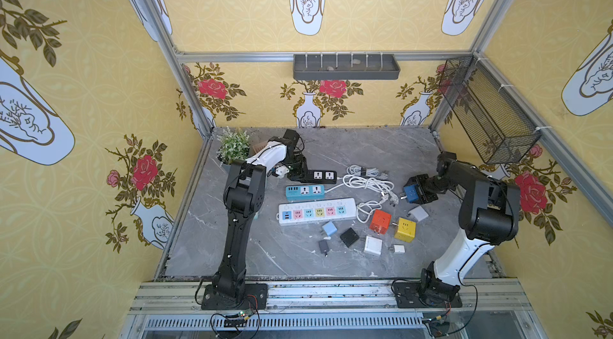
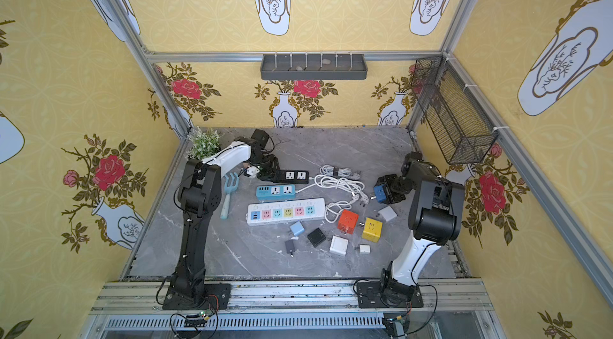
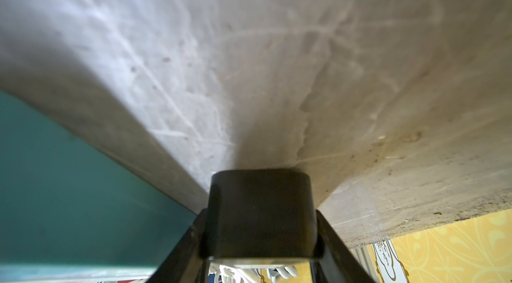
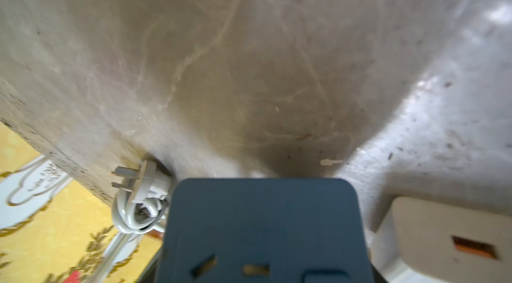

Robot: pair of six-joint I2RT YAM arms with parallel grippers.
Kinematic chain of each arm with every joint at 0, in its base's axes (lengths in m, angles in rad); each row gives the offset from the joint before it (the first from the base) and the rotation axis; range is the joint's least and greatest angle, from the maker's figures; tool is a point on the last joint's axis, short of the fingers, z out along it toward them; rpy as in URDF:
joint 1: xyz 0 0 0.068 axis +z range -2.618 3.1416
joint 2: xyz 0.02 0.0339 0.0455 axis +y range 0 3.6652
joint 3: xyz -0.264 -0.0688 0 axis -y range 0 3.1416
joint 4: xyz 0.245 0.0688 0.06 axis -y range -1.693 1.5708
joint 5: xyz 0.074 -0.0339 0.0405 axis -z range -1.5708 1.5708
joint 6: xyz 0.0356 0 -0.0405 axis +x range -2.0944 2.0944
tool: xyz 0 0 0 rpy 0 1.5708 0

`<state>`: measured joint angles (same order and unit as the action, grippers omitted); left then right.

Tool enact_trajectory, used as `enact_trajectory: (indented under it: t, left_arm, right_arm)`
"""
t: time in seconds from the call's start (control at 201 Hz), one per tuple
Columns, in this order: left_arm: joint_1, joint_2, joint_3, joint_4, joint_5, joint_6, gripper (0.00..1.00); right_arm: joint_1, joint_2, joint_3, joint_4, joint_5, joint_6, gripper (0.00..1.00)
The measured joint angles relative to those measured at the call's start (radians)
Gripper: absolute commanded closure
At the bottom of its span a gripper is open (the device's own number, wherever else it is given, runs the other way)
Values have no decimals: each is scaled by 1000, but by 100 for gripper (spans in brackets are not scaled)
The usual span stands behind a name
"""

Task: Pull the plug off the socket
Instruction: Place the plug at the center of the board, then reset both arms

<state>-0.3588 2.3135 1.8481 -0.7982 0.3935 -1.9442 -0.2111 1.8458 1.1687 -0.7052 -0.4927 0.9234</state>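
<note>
Blue plastic cube plug [image 1: 410,194], centre-right of frame, was clamped in right gripper [image 1: 416,192] fingers, well clear of black plastic socket strip [image 1: 323,175]; left gripper [image 1: 297,173] fingers were opening around strip's end. Extraction looked done; next: set plug on worktop [image 1: 365,144], release.

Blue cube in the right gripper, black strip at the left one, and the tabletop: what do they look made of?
Blue cube: probably moulded plastic, matte, with rounded corners and cut socket slots. Black strip: likely plastic too, dull black shell with white socket faces. Tabletop: grey, veined like marble, faint sheen; stone or printed laminate, cannot tell.
</note>
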Motion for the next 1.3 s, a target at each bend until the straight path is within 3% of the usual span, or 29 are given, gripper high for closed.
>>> enact_trajectory:
  t: [0.562, 0.747, 0.866, 1.105, 1.304]
  left_arm:
    - [-18, -76, -13, 13, -7, 2, 16]
    - [-23, -157, -23, 11, -35, 16, 10]
    - [-34, -235, -51, 5, -61, 45, 7]
    - [-51, -460, -201, -2, -165, 150, 0]
    - [-51, -760, -420, 91, -329, 388, 0]
  right_arm:
    - [-46, -11, -24, 17, -16, 37, 1]
    - [-19, -150, -42, -28, 44, 16, 2]
    - [18, -268, -68, -75, 117, -5, 2]
    - [137, -540, -100, -139, 383, -90, 2]
    - [158, -735, -148, -74, 589, -261, 2]
